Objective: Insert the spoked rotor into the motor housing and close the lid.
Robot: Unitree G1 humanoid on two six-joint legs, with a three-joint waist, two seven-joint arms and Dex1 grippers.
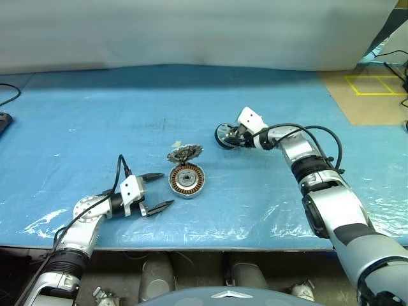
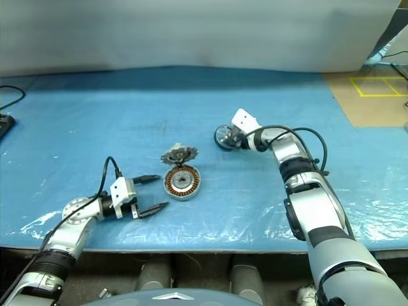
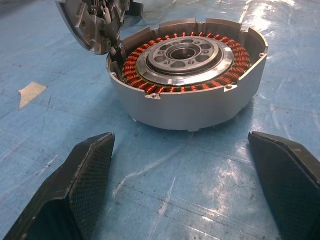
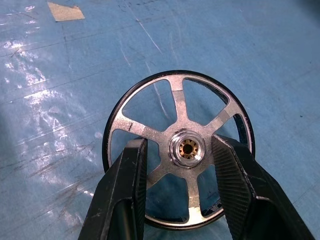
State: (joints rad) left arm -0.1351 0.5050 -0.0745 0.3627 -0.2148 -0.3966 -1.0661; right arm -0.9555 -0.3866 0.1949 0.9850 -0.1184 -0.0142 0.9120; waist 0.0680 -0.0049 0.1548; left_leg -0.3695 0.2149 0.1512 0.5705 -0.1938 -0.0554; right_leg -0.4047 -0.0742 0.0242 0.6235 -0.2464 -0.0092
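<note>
I see my right gripper (image 4: 177, 187) straddling the spoked rotor's (image 4: 178, 149) hub, whether pinching I cannot tell, while my left gripper (image 1: 157, 190) gapes wide near the table's (image 1: 76, 115) front edge.

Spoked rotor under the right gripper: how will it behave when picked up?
The spoked rotor looks like rigid metal, so probably stiff and heavyish for its size. Its polished spokes may slip between the right gripper fingers. Round rim: if dropped on edge, it would likely roll.
</note>
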